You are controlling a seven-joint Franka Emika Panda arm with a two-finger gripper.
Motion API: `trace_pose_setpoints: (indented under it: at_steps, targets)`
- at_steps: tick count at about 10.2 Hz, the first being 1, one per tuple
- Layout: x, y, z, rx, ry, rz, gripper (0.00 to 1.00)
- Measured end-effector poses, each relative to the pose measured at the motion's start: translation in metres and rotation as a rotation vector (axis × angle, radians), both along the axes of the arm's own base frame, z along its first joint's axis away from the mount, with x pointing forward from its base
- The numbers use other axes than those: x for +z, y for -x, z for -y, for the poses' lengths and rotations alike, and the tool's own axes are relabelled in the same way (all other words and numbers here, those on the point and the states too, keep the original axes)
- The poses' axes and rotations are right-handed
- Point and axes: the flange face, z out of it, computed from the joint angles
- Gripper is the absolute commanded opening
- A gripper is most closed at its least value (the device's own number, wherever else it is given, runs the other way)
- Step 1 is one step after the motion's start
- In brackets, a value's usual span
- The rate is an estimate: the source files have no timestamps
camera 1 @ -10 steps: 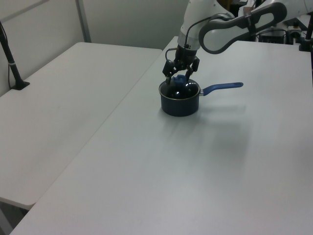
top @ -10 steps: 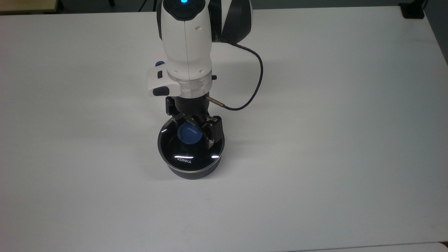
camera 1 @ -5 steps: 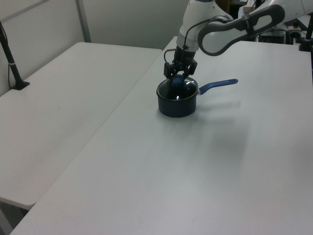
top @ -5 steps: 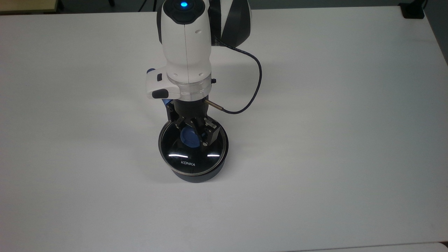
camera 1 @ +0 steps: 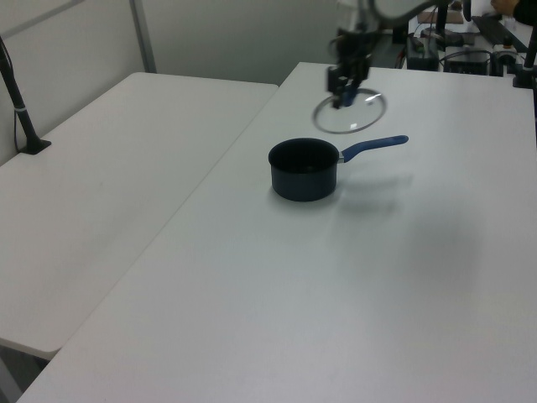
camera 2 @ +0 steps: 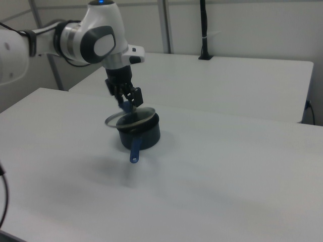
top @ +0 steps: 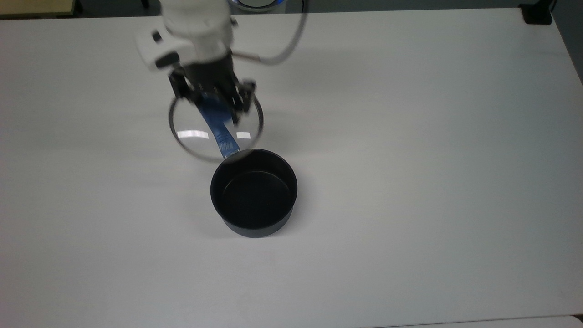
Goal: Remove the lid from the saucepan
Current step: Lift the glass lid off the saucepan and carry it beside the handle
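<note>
Top view shows the hand (top: 214, 102) clenched on the knob of the lid (top: 193, 141), which hangs under it in the air, over the blue handle. The saucepan (top: 253, 193) stands open on the tabletop (top: 432, 159), below and off to one side of the hand. Lifting looks done; what seems left is setting the lid down.

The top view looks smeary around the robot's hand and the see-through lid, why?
In the top view the gripper and round clear glass lid are motion-blurred, with two white glare patches on the glass; the dark navy saucepan stays sharp. In the left view the lid is faint too.
</note>
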Motion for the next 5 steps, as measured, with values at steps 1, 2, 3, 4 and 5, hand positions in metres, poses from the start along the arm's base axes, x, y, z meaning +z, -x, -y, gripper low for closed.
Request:
trace_pose_setpoints:
  at_steps: [1, 2, 3, 4, 5]
  targets:
    - [0.013, 0.042, 0.027, 0.153, -0.024, -0.074, 0.51]
    - [0.017, 0.082, 0.048, 0.244, -0.040, -0.117, 0.51]
    - [0.005, 0.116, 0.054, 0.293, -0.053, -0.155, 0.51]
    - [-0.016, 0.139, 0.048, 0.334, -0.066, -0.200, 0.51]
    - [-0.039, 0.156, 0.040, 0.387, -0.079, -0.246, 0.51]
